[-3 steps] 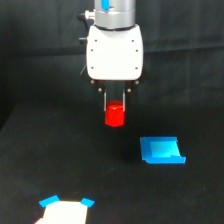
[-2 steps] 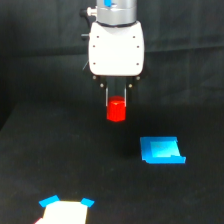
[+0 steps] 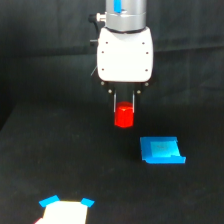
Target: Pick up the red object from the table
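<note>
The red object [image 3: 124,115] is a small bright red-orange stubby block. It hangs between the fingers of my gripper [image 3: 124,109], lifted above the black table [image 3: 75,160]. The gripper is shut on it, with thin dark fingers [image 3: 115,102] gripping its upper sides. The white gripper body and arm stand upright above it at the middle of the exterior view.
A flat blue square piece [image 3: 161,150] lies on the table to the exterior view's right, below the gripper. A white piece with blue corners [image 3: 64,210] sits at the bottom left. A black cloth backdrop [image 3: 40,30] hangs behind.
The gripper has moved a little lower in the view with the red object in it and shifted slightly to the exterior view's right. The blue piece has not moved.
</note>
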Tool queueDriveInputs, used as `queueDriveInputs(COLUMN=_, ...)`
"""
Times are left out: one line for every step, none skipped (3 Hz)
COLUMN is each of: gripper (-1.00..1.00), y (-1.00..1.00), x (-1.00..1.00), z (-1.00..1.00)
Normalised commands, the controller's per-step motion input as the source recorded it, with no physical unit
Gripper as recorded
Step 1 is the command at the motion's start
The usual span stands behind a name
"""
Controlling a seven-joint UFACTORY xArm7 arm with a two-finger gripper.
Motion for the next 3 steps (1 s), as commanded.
queueDriveInputs(gripper=-0.69, y=0.21, x=-0.32, z=0.14)
queueDriveInputs(gripper=-0.57, y=0.03, x=-0.51, z=-0.08)
queueDriveInputs(gripper=-1.00, y=-0.07, x=0.95, z=0.38)
